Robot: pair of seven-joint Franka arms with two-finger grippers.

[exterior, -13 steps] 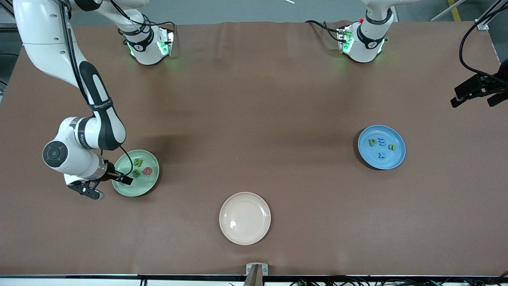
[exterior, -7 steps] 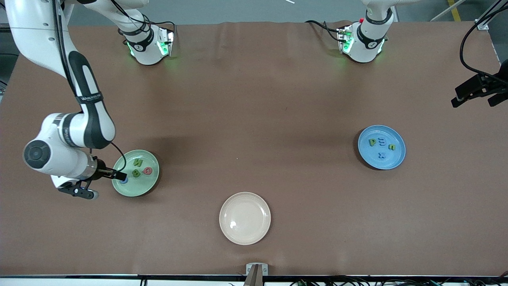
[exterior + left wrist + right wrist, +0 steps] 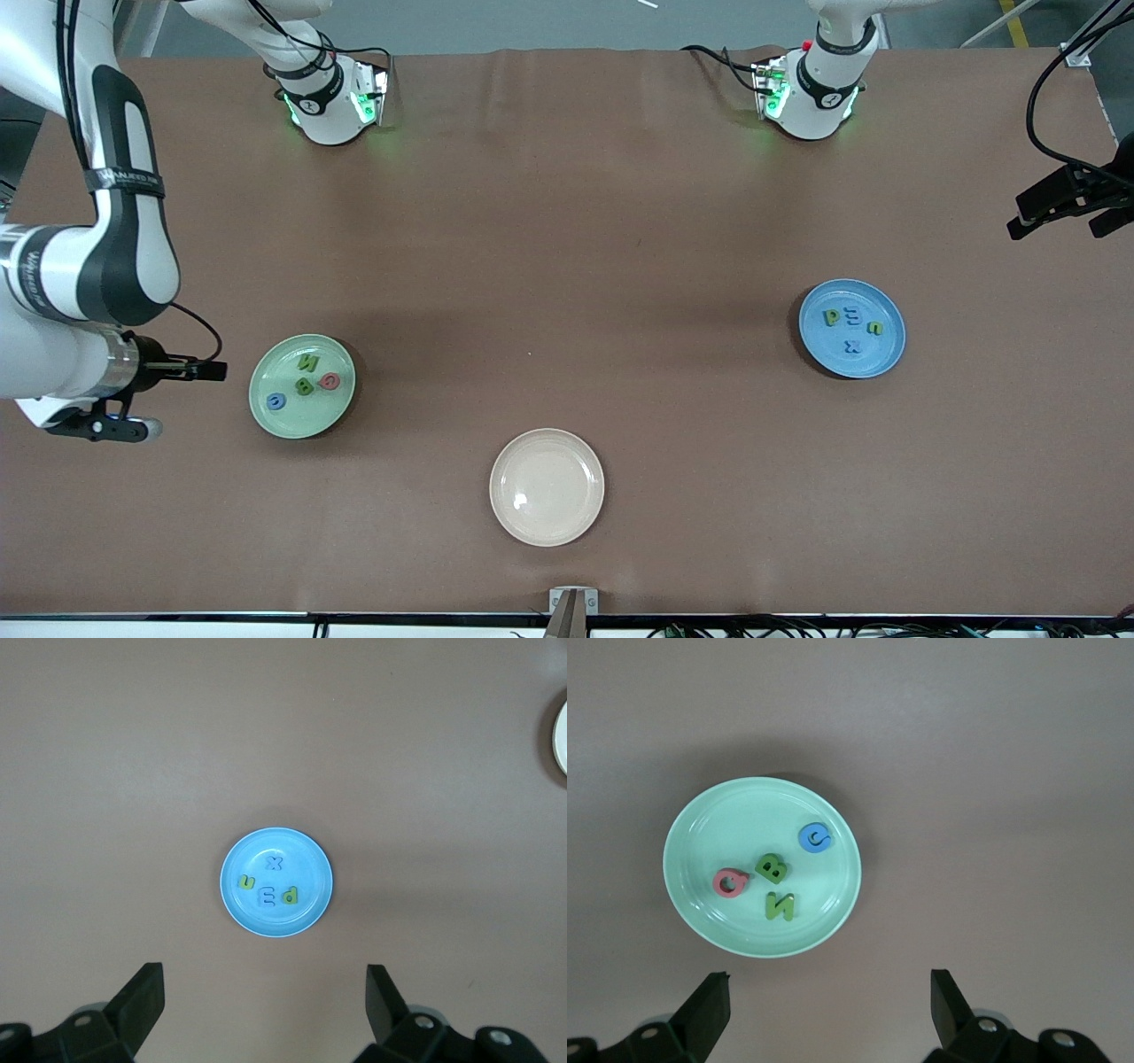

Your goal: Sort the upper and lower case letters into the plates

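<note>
The mint green plate [image 3: 297, 416] toward the right arm's end holds several letters: a green N [image 3: 307, 362], a green B [image 3: 304, 385], a red one [image 3: 330, 381] and a blue one [image 3: 276, 401]. It also shows in the right wrist view [image 3: 709, 837]. My right gripper [image 3: 213, 370] is open and empty, up beside this plate. The sky blue plate [image 3: 819, 341] holds several small green and blue letters [image 3: 852, 316] and shows in the left wrist view [image 3: 306, 864]. My left gripper [image 3: 1051, 232] waits open and empty, high up.
An empty cream-beige plate [image 3: 547, 486] lies near the table's front edge, between the two other plates. Its rim [image 3: 562, 735] shows at the edge of the left wrist view. Brown table surface lies between the plates.
My right gripper let go of the blue letter in the mint green plate and drew away toward the right arm's end of the table, rising. The left arm has not moved.
</note>
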